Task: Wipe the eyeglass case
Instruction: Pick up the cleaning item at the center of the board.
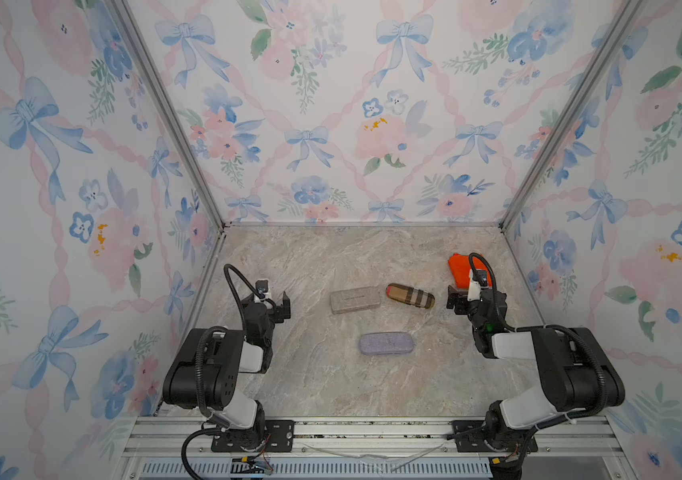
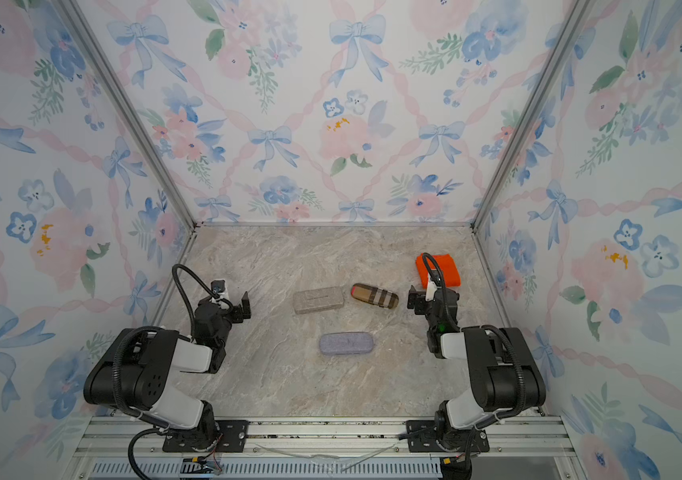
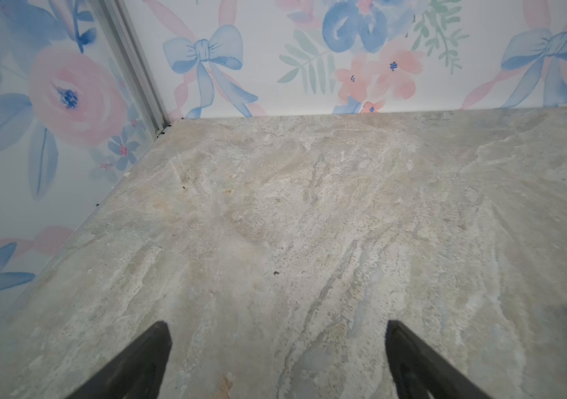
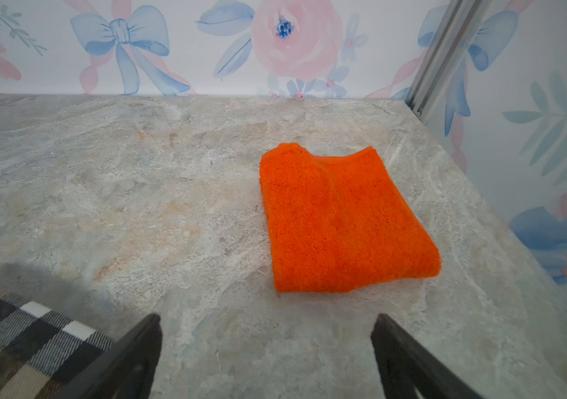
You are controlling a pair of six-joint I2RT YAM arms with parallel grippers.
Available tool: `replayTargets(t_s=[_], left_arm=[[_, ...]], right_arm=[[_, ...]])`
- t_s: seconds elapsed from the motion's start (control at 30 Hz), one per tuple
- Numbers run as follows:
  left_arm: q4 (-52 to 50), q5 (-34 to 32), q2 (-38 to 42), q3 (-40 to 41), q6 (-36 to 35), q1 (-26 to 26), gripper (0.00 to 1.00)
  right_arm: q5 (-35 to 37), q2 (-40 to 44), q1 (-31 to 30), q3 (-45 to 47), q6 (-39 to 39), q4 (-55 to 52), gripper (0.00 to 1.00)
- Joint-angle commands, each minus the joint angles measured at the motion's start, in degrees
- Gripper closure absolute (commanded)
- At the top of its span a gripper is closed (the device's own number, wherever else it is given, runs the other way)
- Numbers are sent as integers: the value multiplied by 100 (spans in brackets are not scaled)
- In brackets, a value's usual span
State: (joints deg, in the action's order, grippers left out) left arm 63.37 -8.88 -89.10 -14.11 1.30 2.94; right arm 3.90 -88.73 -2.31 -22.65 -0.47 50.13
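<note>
Three eyeglass cases lie mid-table in both top views: a grey rectangular case (image 1: 355, 300), a brown plaid case (image 1: 410, 296) to its right, and a purple-grey case (image 1: 386, 344) nearer the front. A folded orange cloth (image 4: 340, 221) rests by the right wall, just beyond my right gripper (image 4: 267, 316), which is open and empty. The plaid case (image 4: 16, 342) shows at the edge of the right wrist view, beside one finger. My left gripper (image 3: 276, 323) hovers open over bare table at the left, well apart from the cases.
Floral walls with aluminium posts (image 1: 214, 208) close in the marble table (image 1: 331, 386) on three sides. An aluminium rail (image 1: 372, 432) carrying both arm bases runs along the front edge.
</note>
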Motion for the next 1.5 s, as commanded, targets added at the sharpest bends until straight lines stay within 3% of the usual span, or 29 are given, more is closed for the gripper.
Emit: replayTargets(t_s=[0.0, 0.87, 0.97, 1.03, 1.1, 1.23, 1.37, 1.47], left_arm=[[189, 62, 48, -71, 55, -48, 2], [193, 96, 41, -74, 72, -66, 2], [109, -182, 124, -136, 142, -40, 2], [-463, -595, 392, -368, 243, -30, 2], [-1800, -792, 819, -895, 357, -35, 2], [-3656, -1226, 1271, -1863, 674, -8, 2], [-4926, -766, 1547, -2419, 1339, 80, 14], [-5569, -721, 1589, -2744, 1569, 429, 15]], right_arm=[[101, 49, -42, -37, -10, -26, 4], [-162, 49, 120, -46, 92, -38, 4], [-34, 80, 138, -58, 198, -17, 4], [-98, 405, 242, -180, 284, -550, 4], [13, 774, 255, -324, 322, -1077, 1], [23, 1683, 469, -1227, 680, -3238, 7], [34, 2041, 452, -2574, 540, -5513, 10], [-21, 1861, 436, -3459, 539, -6756, 8]])
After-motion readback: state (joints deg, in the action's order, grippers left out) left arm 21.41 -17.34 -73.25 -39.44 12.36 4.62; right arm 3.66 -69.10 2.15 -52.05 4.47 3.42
